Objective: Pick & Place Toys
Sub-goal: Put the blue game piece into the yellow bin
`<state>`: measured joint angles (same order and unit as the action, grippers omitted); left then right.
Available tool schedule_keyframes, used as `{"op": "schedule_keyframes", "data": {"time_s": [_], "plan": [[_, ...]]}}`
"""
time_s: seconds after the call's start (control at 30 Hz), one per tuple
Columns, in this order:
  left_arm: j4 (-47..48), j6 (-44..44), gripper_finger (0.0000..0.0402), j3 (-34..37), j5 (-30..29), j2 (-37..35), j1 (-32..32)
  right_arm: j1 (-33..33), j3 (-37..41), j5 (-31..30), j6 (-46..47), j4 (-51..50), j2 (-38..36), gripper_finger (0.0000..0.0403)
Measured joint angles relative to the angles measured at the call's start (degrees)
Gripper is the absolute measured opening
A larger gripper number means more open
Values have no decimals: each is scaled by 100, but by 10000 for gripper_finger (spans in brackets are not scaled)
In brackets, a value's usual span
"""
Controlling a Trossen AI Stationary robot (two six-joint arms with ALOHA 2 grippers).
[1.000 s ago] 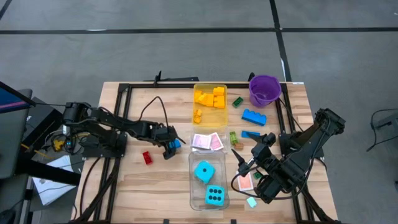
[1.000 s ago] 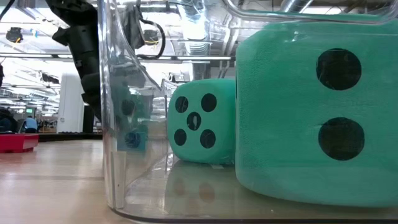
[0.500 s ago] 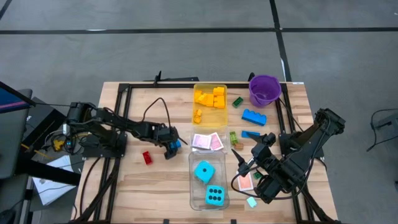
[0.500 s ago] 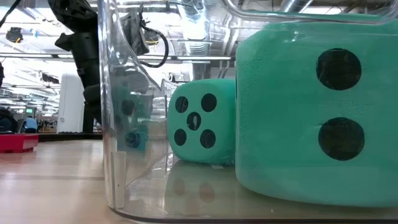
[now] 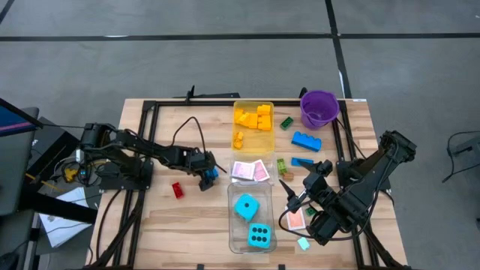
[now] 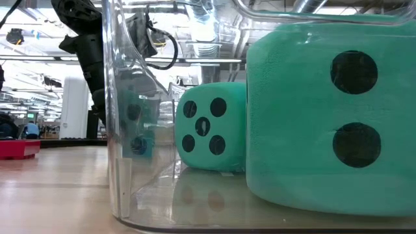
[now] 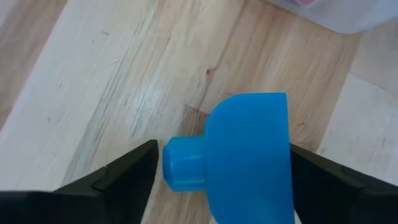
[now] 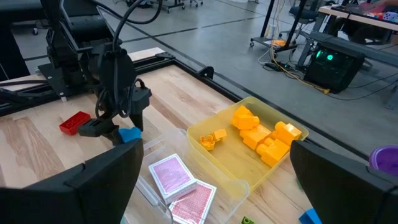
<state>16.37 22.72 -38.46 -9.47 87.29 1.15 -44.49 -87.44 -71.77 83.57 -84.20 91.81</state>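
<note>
My left gripper (image 5: 208, 177) is closing on a small blue brick (image 7: 242, 155) over the table's middle left, just left of the clear tray holding pink-backed cards (image 5: 250, 171). The brick also shows in the right wrist view (image 8: 130, 134) and, through the tray wall, in the low view (image 6: 138, 144). My right gripper (image 5: 289, 195) is open and empty at the right, above a pink-backed card (image 5: 297, 219). Two cyan dice (image 5: 246, 206) (image 5: 259, 236) sit in a clear tray. A red brick (image 5: 177, 190) lies on the table near my left gripper. My left gripper has the blue brick between its two fingers (image 7: 124, 177), not yet pinched, one at the stud end (image 7: 177, 163) and one at the opposite flat side (image 7: 283, 155). The fingers point down at the table. I cannot tell whether the brick touches the table or hangs just above it.
A yellow tray (image 5: 253, 105) holds yellow bricks at the far middle. The purple bucket (image 5: 319, 109) stands far right. A large blue brick (image 5: 306, 140), a flat blue piece (image 5: 303, 162), green bricks (image 5: 286, 122) (image 5: 282, 165) and a cyan piece (image 5: 303, 243) lie on the right half.
My left gripper has barely moved, but has begun to close on the blue brick.
</note>
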Motion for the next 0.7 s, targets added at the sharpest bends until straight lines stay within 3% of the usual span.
{"op": "schedule_keyframes", "data": {"time_s": [0.2, 0.5, 0.7], "plan": [[-35, 0, 259, 0, 2, 0, 0, 2, 0, 0, -2, 0, 0, 398], [-38, -83, 277, 0, 7, -2, 0, 0, 0, 0, -2, -2, 0, 398], [-38, -112, 259, 0, 7, -2, 0, 1, 0, 0, -2, -4, 0, 398]]}}
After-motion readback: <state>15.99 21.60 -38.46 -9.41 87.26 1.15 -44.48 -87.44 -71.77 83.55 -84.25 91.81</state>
